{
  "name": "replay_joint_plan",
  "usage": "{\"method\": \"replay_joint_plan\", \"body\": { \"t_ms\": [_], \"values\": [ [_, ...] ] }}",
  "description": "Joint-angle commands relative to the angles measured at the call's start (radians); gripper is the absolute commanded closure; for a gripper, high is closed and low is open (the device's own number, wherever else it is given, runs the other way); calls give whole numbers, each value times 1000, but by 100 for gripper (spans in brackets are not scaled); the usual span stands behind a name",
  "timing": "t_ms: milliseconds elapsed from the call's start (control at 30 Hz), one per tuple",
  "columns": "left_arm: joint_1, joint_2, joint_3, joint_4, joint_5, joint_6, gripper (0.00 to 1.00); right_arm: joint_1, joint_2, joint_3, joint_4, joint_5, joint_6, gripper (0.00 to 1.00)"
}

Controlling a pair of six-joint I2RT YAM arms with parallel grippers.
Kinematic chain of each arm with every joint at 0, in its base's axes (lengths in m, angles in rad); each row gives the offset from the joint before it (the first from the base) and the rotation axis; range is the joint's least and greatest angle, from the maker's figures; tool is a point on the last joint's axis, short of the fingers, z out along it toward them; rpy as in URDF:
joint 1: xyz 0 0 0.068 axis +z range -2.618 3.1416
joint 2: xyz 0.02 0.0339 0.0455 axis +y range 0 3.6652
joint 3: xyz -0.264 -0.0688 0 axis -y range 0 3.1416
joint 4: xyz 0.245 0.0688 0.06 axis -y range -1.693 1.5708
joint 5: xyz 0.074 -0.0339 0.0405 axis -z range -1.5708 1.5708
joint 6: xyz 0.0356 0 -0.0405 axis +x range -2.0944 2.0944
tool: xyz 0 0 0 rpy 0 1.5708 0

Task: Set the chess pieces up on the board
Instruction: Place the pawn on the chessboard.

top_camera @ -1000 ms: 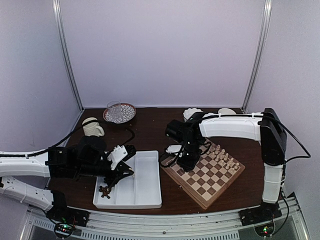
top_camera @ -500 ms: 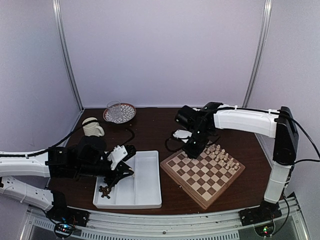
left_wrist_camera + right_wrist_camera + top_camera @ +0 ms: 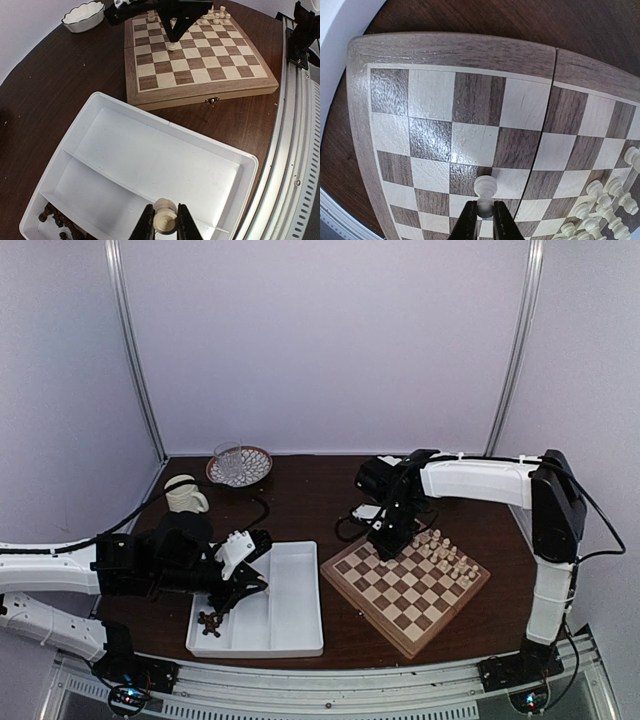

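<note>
The board [image 3: 405, 588] lies right of centre, with several cream chess pieces [image 3: 450, 555] ranked along its far right side. My right gripper [image 3: 386, 538] hangs over the board's far left part, shut on a cream pawn [image 3: 485, 187] by its upper part. The wrist view shows its jaws [image 3: 485, 212] pinching it just above the checks; whether it touches the board is unclear. My left gripper [image 3: 165, 222] is shut on another cream piece [image 3: 165, 220] above the white tray [image 3: 150, 150]. Dark pieces [image 3: 57, 220] lie in the tray's near left corner.
A cream mug [image 3: 185, 495] and a glass on a patterned plate [image 3: 238, 466] stand at the back left. White bowls [image 3: 385, 466] sit behind the board. A metal rail [image 3: 295, 150] runs along the table's near edge.
The right gripper has moved from the board's left corner toward its far edge, carrying the pawn. The left arm has held still.
</note>
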Motion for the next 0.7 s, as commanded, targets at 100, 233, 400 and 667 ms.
{"method": "replay_joint_plan", "body": {
  "t_ms": [100,233,400,667],
  "values": [
    [3,-12,11,23,3,9,94,2,26,25,-25,-9,-6,83],
    [2,-13,11,24,4,7,94,2,25,25,-26,3,-4,70],
    [3,-15,9,25,5,8,94,2,25,22,-32,11,-6,66],
    [2,-13,9,23,5,8,94,3,48,26,-41,1,-12,69]
  ]
}}
